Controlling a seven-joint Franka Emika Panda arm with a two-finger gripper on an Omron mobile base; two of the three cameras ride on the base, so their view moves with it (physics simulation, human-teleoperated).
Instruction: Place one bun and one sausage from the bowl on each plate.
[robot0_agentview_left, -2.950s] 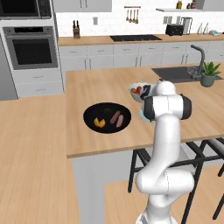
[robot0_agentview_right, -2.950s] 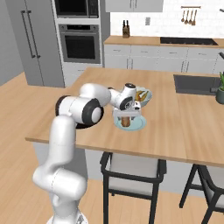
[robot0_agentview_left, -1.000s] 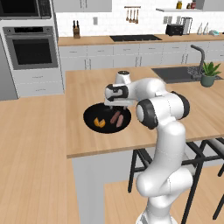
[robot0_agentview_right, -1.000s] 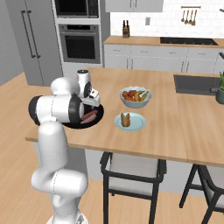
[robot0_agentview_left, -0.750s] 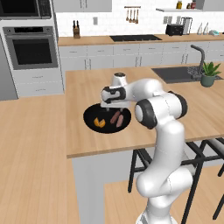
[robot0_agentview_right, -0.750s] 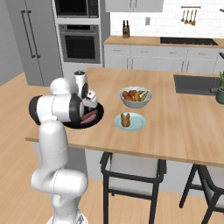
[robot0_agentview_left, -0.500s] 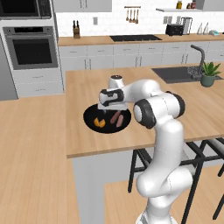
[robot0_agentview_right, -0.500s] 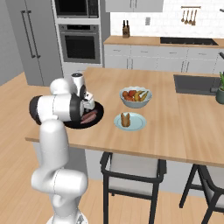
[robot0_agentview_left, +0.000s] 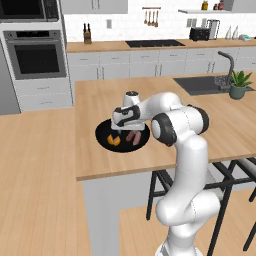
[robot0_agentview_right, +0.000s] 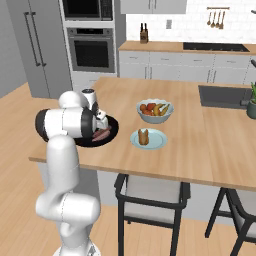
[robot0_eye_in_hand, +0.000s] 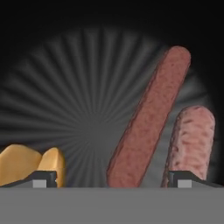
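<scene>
Sausages and a bun lie in the wide black round bowl (robot0_agentview_left: 106, 139) on the wooden counter (robot0_agentview_left: 95, 95). Beside the deep grey fruit bowl (robot0_agentview_right: 155, 113) sits a small pale blue plate (robot0_agentview_right: 156, 141) holding a tan bun (robot0_agentview_right: 143, 136). The gripper (robot0_eye_in_hand: 112, 177), jaws spread wide and empty, hangs low over a long reddish-brown sausage (robot0_eye_in_hand: 148, 120), with a pink sausage (robot0_eye_in_hand: 190, 142) and an orange bun (robot0_eye_in_hand: 30, 165) at either side.

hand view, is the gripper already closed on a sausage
No, the open gripper hovers over the bowl with both sausages lying free.
</scene>
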